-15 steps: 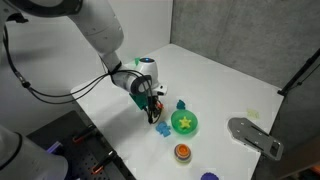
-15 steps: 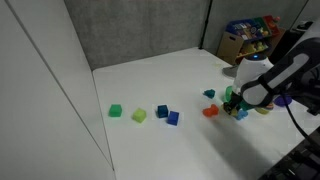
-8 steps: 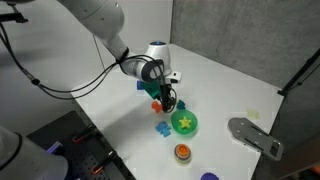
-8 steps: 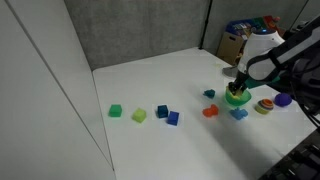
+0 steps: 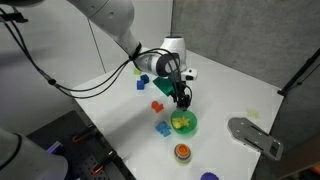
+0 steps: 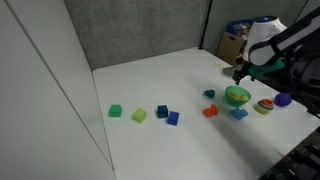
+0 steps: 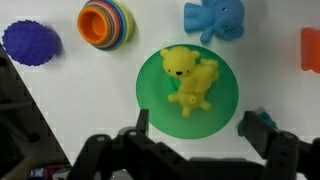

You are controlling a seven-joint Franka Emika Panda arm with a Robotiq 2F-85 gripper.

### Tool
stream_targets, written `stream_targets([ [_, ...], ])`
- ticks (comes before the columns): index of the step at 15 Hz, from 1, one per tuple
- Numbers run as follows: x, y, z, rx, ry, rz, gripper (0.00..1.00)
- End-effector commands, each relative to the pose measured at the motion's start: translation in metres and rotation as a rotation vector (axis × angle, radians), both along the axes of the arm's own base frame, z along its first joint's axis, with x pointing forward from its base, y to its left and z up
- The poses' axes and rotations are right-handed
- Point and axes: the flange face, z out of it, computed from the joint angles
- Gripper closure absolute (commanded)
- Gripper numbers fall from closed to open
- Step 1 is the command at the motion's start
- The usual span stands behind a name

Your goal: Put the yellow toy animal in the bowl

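The gripper (image 7: 198, 122) is hanging open directly above the bowl (image 7: 150, 95), holding nothing. In the wrist view its 2 dark fingers (image 7: 262, 125) are standing well apart at the near edge of the picture, 1 on each side of the bowl's near rim.

The yellow toy animal (image 7: 183, 68) is lying inside the green bowl, its round head pointing to the far side. It is resting against another yellow piece (image 7: 197, 98) that is also sitting in the bowl. Where 1 ends and the other begins is hard to tell.

On the white table (image 7: 90, 85), a blue toy animal (image 7: 215, 18) is lying just beyond the bowl's far rim. A stacked orange-red cup (image 7: 105, 22) is standing to the far left of the bowl, and a purple ball (image 7: 30, 42) is sitting further left. A red item (image 7: 312, 48) is showing at the right edge, cut off.

In an exterior view the arm is reaching in from the upper left, with the gripper (image 5: 181, 98) poised over the bowl (image 5: 192, 126) and apart from it. A red toy (image 5: 157, 105) and a small blue toy (image 5: 162, 128) are lying to the left of the bowl. In an exterior view, 4 small cubes are lying well to the left of the bowl (image 6: 237, 98): a green cube (image 6: 115, 111), a yellow-green cube (image 6: 139, 116) and 2 blue cubes (image 6: 167, 115).
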Motion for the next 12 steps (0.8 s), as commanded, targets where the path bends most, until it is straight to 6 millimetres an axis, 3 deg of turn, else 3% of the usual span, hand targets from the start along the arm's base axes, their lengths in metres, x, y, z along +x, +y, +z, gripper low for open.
stream_targets([
  [1,0.008,0.008,0.032,0.006,0.027,0.016,0.00],
  [7,-0.004,0.038,0.093,0.078,0.081,0.098,0.00],
  [12,-0.035,0.064,0.144,0.127,0.122,0.188,0.00],
])
